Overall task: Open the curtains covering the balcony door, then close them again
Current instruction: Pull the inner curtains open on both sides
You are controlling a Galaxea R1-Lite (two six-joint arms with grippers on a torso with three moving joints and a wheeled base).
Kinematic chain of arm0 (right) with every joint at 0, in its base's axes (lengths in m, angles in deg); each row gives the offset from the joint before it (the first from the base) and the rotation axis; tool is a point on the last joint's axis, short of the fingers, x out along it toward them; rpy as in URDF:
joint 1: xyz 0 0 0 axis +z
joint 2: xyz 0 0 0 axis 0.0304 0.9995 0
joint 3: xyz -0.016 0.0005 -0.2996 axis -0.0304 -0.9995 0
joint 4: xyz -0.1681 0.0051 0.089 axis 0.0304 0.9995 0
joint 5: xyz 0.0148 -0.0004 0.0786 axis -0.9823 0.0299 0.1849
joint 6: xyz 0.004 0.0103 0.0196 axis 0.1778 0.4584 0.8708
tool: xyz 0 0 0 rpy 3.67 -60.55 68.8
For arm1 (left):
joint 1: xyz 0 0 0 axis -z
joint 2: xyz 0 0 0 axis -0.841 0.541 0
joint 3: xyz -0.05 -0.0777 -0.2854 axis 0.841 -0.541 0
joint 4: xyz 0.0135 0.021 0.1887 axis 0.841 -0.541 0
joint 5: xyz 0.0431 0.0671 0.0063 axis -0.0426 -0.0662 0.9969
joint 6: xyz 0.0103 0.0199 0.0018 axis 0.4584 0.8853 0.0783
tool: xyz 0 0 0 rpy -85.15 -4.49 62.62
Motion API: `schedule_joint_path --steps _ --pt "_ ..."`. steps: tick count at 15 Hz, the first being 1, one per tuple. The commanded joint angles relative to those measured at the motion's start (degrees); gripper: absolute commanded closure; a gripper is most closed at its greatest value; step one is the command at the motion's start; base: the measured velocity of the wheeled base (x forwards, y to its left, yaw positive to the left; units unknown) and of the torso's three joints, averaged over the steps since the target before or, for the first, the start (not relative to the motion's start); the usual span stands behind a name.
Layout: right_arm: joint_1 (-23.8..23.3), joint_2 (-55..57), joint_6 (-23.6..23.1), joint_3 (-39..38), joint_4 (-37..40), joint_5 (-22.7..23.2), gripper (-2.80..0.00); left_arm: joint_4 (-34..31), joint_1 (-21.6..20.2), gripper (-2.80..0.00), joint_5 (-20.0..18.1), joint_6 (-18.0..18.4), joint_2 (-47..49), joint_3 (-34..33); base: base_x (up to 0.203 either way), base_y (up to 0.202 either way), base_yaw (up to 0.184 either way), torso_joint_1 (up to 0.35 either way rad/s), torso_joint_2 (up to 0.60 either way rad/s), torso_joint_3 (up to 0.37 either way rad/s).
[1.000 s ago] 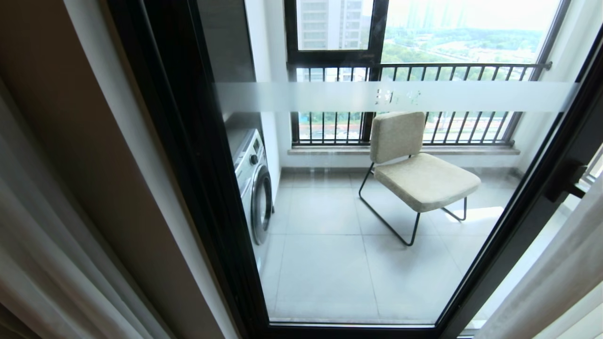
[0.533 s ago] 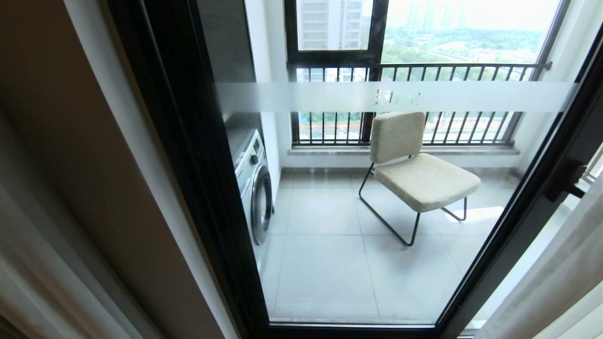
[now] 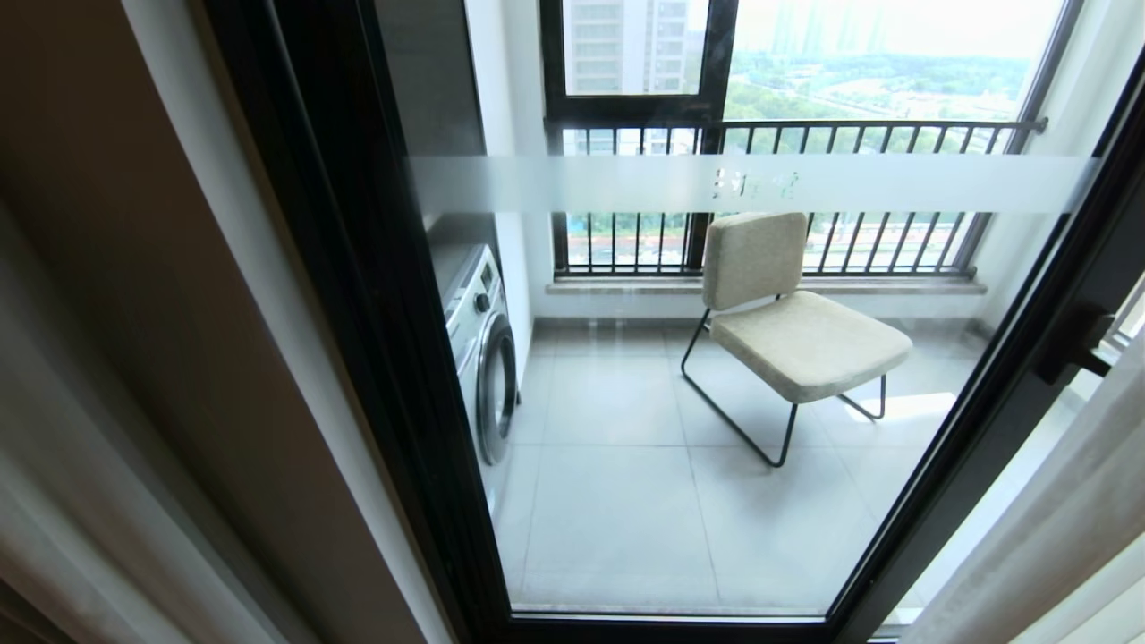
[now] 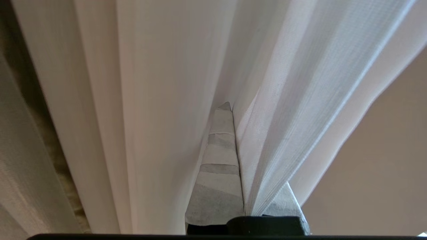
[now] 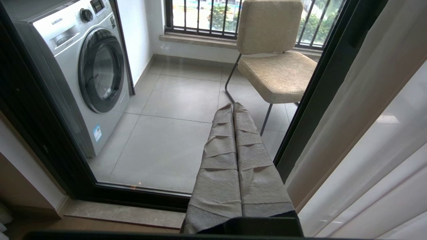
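The balcony door (image 3: 358,313) stands uncovered, clear glass in a thick black frame with a frosted band (image 3: 581,183) across it. The curtains are gathered at both sides, one bunch at the left edge (image 3: 63,483) and one at the right (image 3: 1055,537). My left gripper (image 4: 232,110) is out of the head view; in the left wrist view it is shut on a fold of the white sheer curtain (image 4: 166,100), one finger (image 4: 218,166) showing and the other mostly behind the cloth. My right gripper (image 5: 233,105) is shut on nothing, hanging low before the door glass (image 5: 173,140), left of the right-hand curtain (image 5: 373,140).
Behind the glass are a washing machine (image 3: 483,358) at the left, a beige chair (image 3: 787,331) and a barred window (image 3: 805,134). A tan wall strip (image 3: 134,224) lies between the left curtain and the door frame. A black handle (image 3: 1073,344) juts from the right frame.
The left curtain's edge has slid a little toward the picture's left border, baring more tan wall. The door, the right curtain and the right arm have not moved.
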Motion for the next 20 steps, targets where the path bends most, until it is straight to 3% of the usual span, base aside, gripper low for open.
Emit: schedule_joint_path --steps 1,5,13,14,20 --pt "0.0 0.0 0.0 0.0 0.0 0.1 0.0 0.6 0.0 0.0 -1.1 -0.1 -1.9 0.1 0.0 0.0 0.0 0.0 0.0 0.0" --pt "0.0 0.0 0.0 0.0 0.0 0.1 0.0 0.7 2.6 0.0 -3.7 -0.2 -3.5 0.0 0.0 0.0 0.0 0.0 0.0 0.0" --pt "0.0 0.0 0.0 0.0 0.0 0.0 0.0 0.8 9.8 0.0 -3.7 -0.1 -3.7 -1.0 0.0 0.0 0.0 0.0 0.0 0.0" --pt "0.0 0.0 0.0 0.0 0.0 0.0 0.0 0.8 10.2 -2.8 -3.7 -0.1 -4.1 -1.5 0.0 0.0 0.0 0.0 0.0 0.0" --pt "0.0 0.0 0.0 0.0 0.0 0.0 0.0 0.5 9.9 -2.8 -3.4 -0.3 -8.8 -5.8 0.0 0.0 0.0 0.0 0.0 0.0"
